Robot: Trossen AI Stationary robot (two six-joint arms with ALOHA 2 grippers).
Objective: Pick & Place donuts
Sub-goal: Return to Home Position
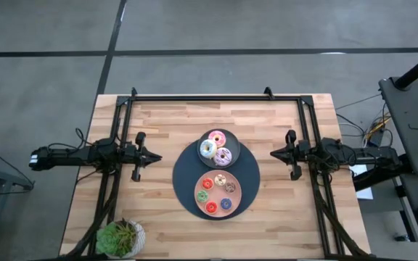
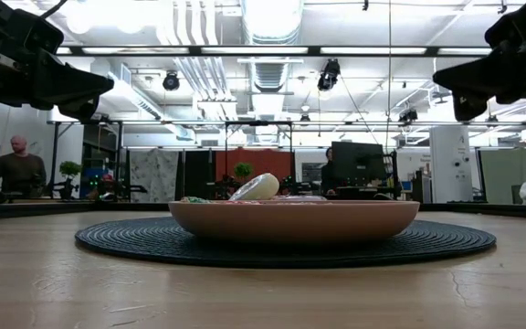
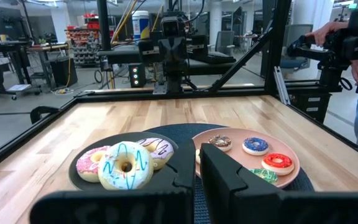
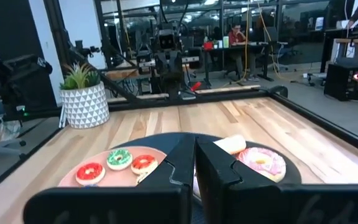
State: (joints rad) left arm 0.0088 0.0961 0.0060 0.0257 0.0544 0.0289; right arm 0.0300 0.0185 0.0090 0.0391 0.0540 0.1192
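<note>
A dark round mat (image 1: 183, 174) lies at the table's middle. On its far part a grey plate (image 1: 232, 141) holds three larger donuts: pink (image 1: 216, 138), white (image 1: 207, 149) and lilac (image 1: 223, 156). On its near part a pink plate (image 1: 197, 190) holds several tiny donuts, among them red (image 1: 207, 184), green (image 1: 202, 196), blue (image 1: 227, 205) and brown (image 1: 221, 178). My left gripper (image 1: 154, 156) hovers left of the mat, shut and empty; its fingers show in the left wrist view (image 3: 197, 158). My right gripper (image 1: 274, 153) hovers right of the mat, shut and empty; it also shows in the right wrist view (image 4: 195, 149).
A potted plant (image 1: 120, 238) in a white patterned pot stands at the table's near left corner. A black frame (image 1: 216, 96) runs along the far edge and down both sides. People show in the room beyond the table. Bare wood lies around the mat.
</note>
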